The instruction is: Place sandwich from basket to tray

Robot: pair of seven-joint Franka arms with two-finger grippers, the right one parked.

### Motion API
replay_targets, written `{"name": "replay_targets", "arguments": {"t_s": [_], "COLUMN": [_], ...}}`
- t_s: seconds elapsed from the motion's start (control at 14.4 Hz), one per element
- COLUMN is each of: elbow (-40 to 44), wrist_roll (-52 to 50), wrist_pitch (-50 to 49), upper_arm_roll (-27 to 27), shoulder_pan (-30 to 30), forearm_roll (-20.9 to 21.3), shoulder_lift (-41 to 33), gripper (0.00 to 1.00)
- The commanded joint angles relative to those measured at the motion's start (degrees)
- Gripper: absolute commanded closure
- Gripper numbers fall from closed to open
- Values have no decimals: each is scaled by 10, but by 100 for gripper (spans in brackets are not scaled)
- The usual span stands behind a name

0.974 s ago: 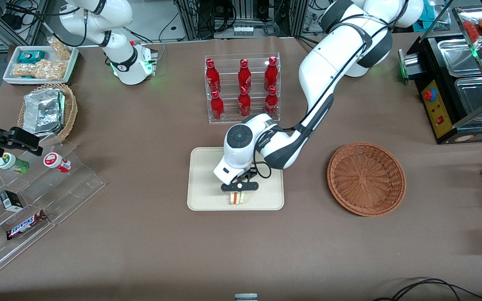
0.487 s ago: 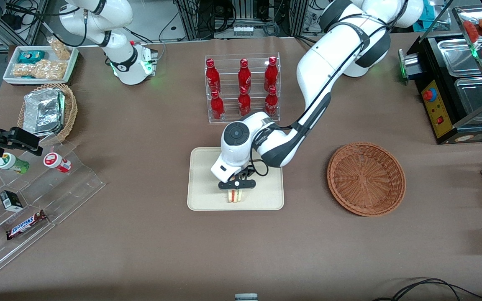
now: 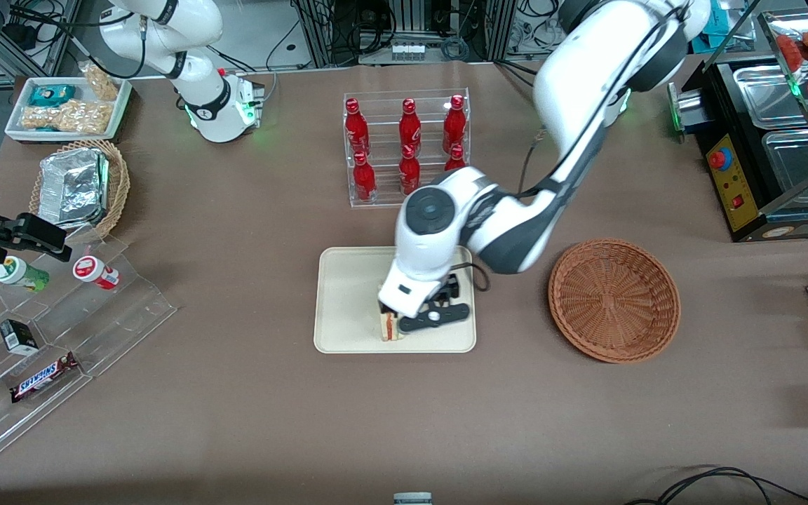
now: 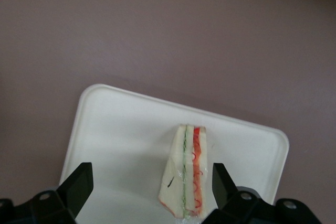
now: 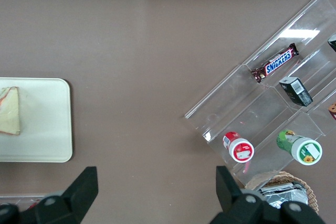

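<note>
The sandwich (image 3: 390,327), a pale wedge with red and green filling, stands on its edge on the cream tray (image 3: 348,280), near the tray's rim closest to the front camera. My gripper (image 3: 429,320) hangs above the tray beside the sandwich, open and holding nothing. In the left wrist view the sandwich (image 4: 186,177) sits free on the tray (image 4: 121,124) between the spread black fingers (image 4: 79,184), close to one and touching neither, under my gripper (image 4: 151,178). The reddish-brown basket (image 3: 614,300) lies empty toward the working arm's end. The right wrist view also shows the sandwich (image 5: 10,111) on the tray (image 5: 47,119).
A clear rack of red bottles (image 3: 407,147) stands just farther from the camera than the tray. Toward the parked arm's end lie a tan basket with foil (image 3: 81,186), a white snack tray (image 3: 67,109) and an acrylic stepped display (image 3: 60,330). A black appliance (image 3: 762,154) sits at the working arm's end.
My gripper has opened and let go of the sandwich, then risen and shifted a little toward the basket. The sandwich stays standing on the tray.
</note>
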Motion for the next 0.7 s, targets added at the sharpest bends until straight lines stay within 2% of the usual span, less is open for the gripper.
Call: {"name": "replay_targets", "arguments": {"t_s": [0.0,0.07,0.28,0.49,0.63], "elbow": [-27,-27,-35,-35,-35], "wrist_roll": [9,34,162,238,279], "wrist_pitch": [-68,-91,-209,-298,-341], "upper_arm_roll": [-6,-5,-5,-5,-1], "shoulder_pan": [60,70,164,250,282], "forearm_roll": [-41,-59,-108,-116,-113], "shoulder_lift": [-75,-95,-159,-200,-219], "gripper": [0,0,0,0,0]}}
